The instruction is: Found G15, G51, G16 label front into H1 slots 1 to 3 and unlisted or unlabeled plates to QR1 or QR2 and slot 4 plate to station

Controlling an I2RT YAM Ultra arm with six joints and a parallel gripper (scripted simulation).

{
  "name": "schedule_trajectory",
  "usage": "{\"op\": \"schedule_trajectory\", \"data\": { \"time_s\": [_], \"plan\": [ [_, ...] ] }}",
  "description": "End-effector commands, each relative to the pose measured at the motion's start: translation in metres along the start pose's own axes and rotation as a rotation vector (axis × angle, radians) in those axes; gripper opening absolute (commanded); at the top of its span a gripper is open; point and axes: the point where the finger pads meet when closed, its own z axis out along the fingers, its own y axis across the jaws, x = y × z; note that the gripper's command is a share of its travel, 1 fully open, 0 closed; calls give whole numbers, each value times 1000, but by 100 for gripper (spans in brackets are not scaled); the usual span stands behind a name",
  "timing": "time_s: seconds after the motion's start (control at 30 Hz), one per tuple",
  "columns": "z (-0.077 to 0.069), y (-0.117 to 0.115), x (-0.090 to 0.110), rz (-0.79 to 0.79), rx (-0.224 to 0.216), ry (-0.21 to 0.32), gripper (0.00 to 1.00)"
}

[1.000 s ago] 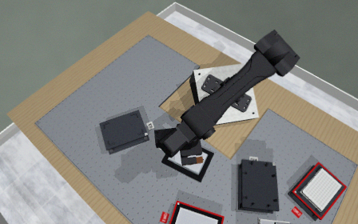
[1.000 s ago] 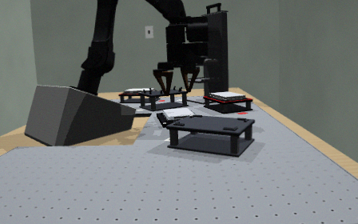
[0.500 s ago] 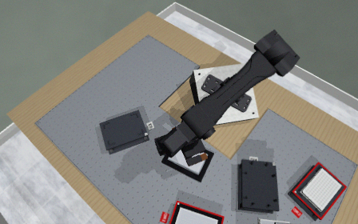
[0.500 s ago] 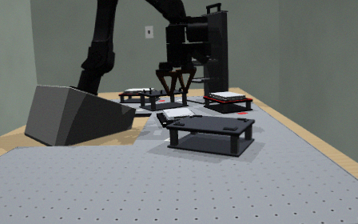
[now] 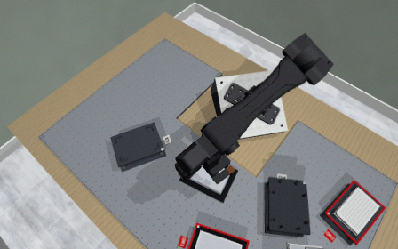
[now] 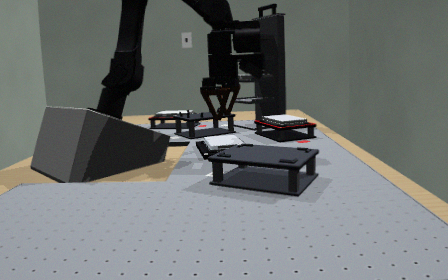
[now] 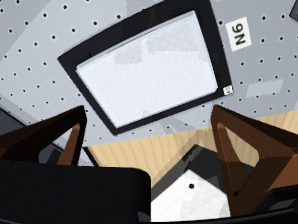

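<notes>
My gripper (image 5: pixel 220 173) (image 6: pixel 218 113) (image 7: pixel 148 112) is open and empty. It hangs above the recovery nest N6 (image 5: pixel 225 193) (image 7: pixel 143 12). A white plate (image 5: pixel 205 180) (image 6: pixel 223 140) (image 7: pixel 148 68) lies flat inside that nest's black frame, with a small mark at one corner. In the wrist view the plate lies ahead of both brown fingers and neither touches it. The plate hotel H1 (image 5: pixel 287 205) (image 6: pixel 270 65) stands as a dark tower behind the gripper. The arm hides most of its shelves, and I cannot tell what they hold.
A bare dark raised nest (image 5: pixel 137 145) (image 6: pixel 264 159) stands near N6. Two red-framed quarantine nests each hold a white plate (image 5: pixel 358 211) (image 5: pixel 218 241) (image 6: pixel 285 119). The arm's pale base plate (image 5: pixel 224 84) lies on the wood behind.
</notes>
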Motion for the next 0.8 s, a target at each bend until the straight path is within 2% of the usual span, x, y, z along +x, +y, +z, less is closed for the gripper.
{"op": "schedule_trajectory", "data": {
  "time_s": [0.0, 0.77],
  "plan": [
    [-2, 0, -1, -76, 0, -5, 100],
    [-2, 0, -1, -496, 1, -5, 100]
  ]
}}
